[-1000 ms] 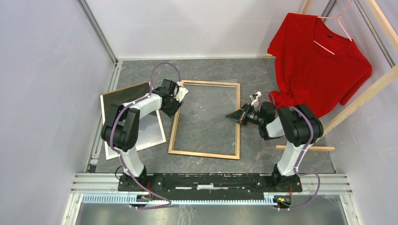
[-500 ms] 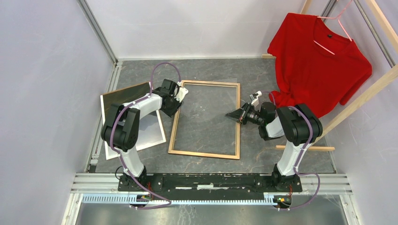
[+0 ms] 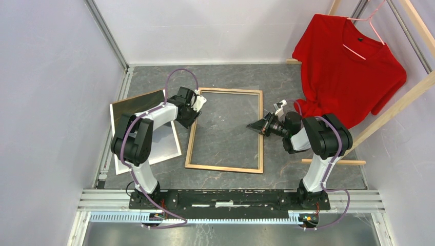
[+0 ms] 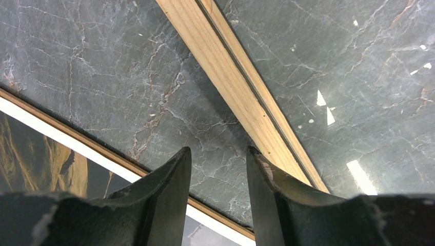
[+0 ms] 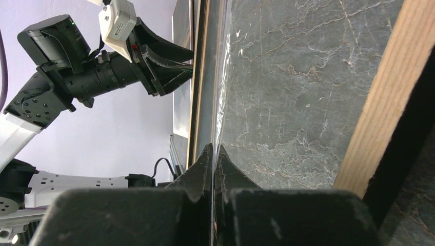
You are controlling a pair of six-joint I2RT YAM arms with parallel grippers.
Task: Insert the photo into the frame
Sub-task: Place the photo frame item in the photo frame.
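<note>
Left claw (image 4: 218, 159) half-open, empty, over worktop (image 4: 128, 77) between frame (image 3: 223, 169) and photo (image 4: 31, 159) | photo at frame's 9 o'clock | right claw (image 5: 213, 151) closed tight, at frame's 3 o'clock rail

Worktop (image 3: 225, 82): dark grey, marbled, matte. Pale lilac walls (image 3: 46, 102) enclose it. Red T-shirt (image 3: 343, 72) hangs on a wooden rack (image 3: 397, 105), far right.

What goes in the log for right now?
photo: outside frame, on its left | frame: wood side up | left tool: open, between them | right tool: shut, near right rail
</note>
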